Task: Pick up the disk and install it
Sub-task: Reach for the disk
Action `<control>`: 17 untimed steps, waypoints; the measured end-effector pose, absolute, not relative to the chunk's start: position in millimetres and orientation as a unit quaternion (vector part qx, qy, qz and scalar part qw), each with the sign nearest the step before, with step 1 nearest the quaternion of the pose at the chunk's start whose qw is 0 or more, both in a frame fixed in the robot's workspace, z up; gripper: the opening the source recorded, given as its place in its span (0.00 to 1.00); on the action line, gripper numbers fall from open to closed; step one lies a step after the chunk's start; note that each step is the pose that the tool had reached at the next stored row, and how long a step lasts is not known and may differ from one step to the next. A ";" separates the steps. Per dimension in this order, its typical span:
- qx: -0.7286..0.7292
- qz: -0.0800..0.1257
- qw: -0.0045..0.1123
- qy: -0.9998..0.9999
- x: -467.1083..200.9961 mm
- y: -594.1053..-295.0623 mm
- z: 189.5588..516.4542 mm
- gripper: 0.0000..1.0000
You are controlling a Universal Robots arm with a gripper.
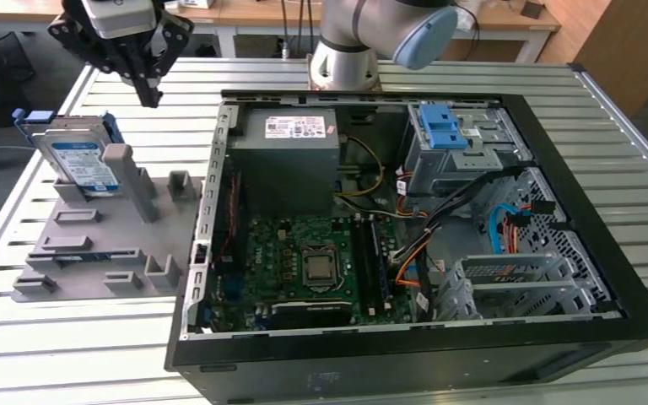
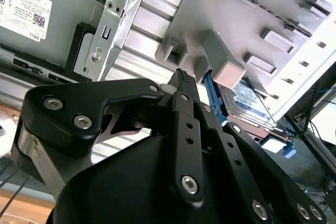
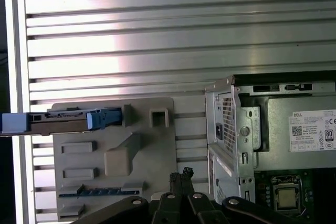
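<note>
Robot gripper (image 1: 151, 96) hangs over the slatted bench (image 1: 65, 359), its fingers (image 2: 184, 109) pressed together with nothing between them. The disk (image 1: 80, 160) stands on edge in a grey rack (image 1: 99, 246) at the exterior view's left, near the gripper but clear of it. Beside the rack, an open computer case (image 1: 414, 348) lies on the bench with its drive cage (image 1: 450, 143) and blue clips showing.

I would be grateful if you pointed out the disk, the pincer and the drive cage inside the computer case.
disk (image 1: 85, 164): exterior view, on its white-and-blue label.
pincer (image 1: 151, 96): exterior view, midway between its fingertips.
drive cage (image 1: 431, 160): exterior view, on its grey metal wall.
</note>
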State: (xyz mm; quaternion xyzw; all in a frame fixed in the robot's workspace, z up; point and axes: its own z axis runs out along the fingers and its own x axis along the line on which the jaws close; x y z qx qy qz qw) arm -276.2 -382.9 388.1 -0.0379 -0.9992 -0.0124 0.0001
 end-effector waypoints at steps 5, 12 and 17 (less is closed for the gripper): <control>-0.038 -0.012 0.000 -0.999 -279.7 -382.4 387.9 0.11; -0.038 -0.012 0.000 -0.999 -285.3 -381.8 387.6 0.11; -0.038 -0.012 0.000 -0.999 -289.7 -381.4 387.4 0.11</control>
